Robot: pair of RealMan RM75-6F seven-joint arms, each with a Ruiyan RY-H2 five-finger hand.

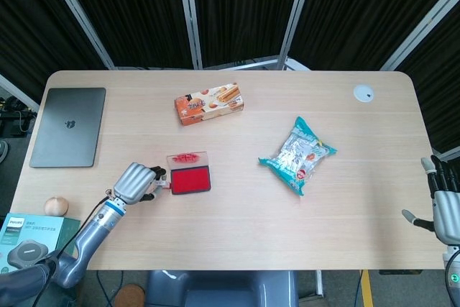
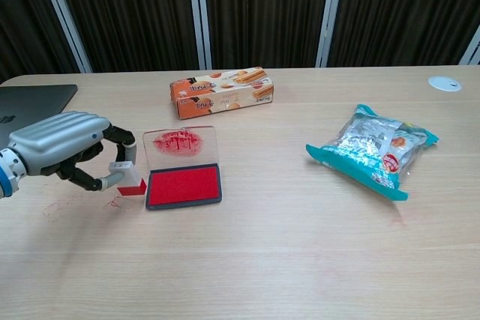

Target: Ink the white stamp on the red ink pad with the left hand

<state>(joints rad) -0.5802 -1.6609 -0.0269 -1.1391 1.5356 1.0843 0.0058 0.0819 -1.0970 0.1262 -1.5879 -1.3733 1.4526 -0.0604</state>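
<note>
The white stamp (image 2: 127, 177) with a red base is pinched in my left hand (image 2: 66, 152), a little above the table just left of the red ink pad (image 2: 184, 185). In the head view the same left hand (image 1: 136, 182) sits beside the ink pad (image 1: 190, 180), with the stamp (image 1: 159, 183) at its fingertips. The pad lies open, its clear lid (image 2: 181, 145) smeared red behind it. My right hand (image 1: 445, 206) shows at the far right table edge, fingers apart and holding nothing.
A biscuit box (image 1: 208, 103) lies behind the pad, a snack bag (image 1: 298, 154) to the right, a laptop (image 1: 68, 126) at the far left, and a small white disc (image 1: 364, 93) at the back right. Red stamp marks (image 2: 116, 201) stain the table under my left hand.
</note>
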